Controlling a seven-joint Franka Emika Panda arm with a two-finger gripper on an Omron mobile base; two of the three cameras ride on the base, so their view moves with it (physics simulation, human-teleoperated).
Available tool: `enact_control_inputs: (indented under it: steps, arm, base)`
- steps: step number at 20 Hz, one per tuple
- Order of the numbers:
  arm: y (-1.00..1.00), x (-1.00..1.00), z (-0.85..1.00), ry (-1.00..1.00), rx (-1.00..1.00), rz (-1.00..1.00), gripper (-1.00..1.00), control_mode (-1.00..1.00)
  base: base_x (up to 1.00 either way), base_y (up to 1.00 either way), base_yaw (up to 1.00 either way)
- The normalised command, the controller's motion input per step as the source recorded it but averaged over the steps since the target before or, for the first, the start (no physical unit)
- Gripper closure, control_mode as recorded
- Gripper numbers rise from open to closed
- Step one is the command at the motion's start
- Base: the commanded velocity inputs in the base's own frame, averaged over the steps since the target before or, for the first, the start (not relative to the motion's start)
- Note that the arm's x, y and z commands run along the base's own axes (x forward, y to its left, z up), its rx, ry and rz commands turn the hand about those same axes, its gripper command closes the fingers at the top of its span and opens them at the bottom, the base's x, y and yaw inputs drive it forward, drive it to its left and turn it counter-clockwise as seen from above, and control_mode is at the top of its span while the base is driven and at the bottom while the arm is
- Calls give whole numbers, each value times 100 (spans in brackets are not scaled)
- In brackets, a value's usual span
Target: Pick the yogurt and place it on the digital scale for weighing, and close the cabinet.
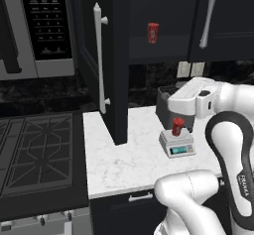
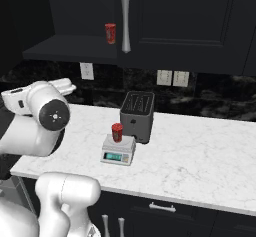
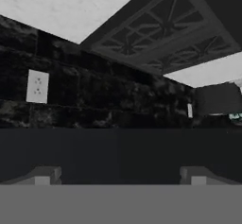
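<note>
The yogurt (image 1: 177,126) (image 2: 117,132), a small red cup, stands upright on the pale grey digital scale (image 1: 177,146) (image 2: 118,151), whose teal display faces the counter's front. The black cabinet's left door (image 1: 118,80) is swung open towards me, its silver bar handle (image 1: 99,55) facing left. The right door (image 1: 223,16) is shut. My gripper (image 3: 120,178) is open with nothing between its fingertips (image 3: 42,176). It is left of the scale and apart from it, looking at the dark backsplash in a rolled-over hand view.
A slimmer red container (image 1: 153,32) (image 2: 110,33) stands on the open cabinet shelf. The black toaster (image 1: 166,105) (image 2: 137,109) is right behind the scale. The stove (image 1: 39,149) lies left of the marble counter (image 1: 129,159), the microwave (image 1: 44,26) above it. Outlets (image 2: 87,71) dot the backsplash.
</note>
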Motion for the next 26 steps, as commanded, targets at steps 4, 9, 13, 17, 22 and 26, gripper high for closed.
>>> enact_control_inputs:
  steps: [4, 9, 13, 17, 22, 26]
  arm:
    - [83, -80, -39, -81, 0, -28, -100, -100]
    - [90, -97, -97, -72, 0, -26, -100, -100]
    - [86, -100, -100, -72, 0, -18, -100, -100]
    - [100, -100, -100, -63, -1, -12, -100, -100]
    - [100, -61, -100, -50, 0, -15, -100, -100]
    - [100, 4, -100, -41, 22, -22, -100, -100]
  base:
    - [0, 0, 0]
    - [0, 0, 0]
    - [0, 0, 0]
    - [0, 0, 0]
    - [0, 0, 0]
    - [0, 0, 0]
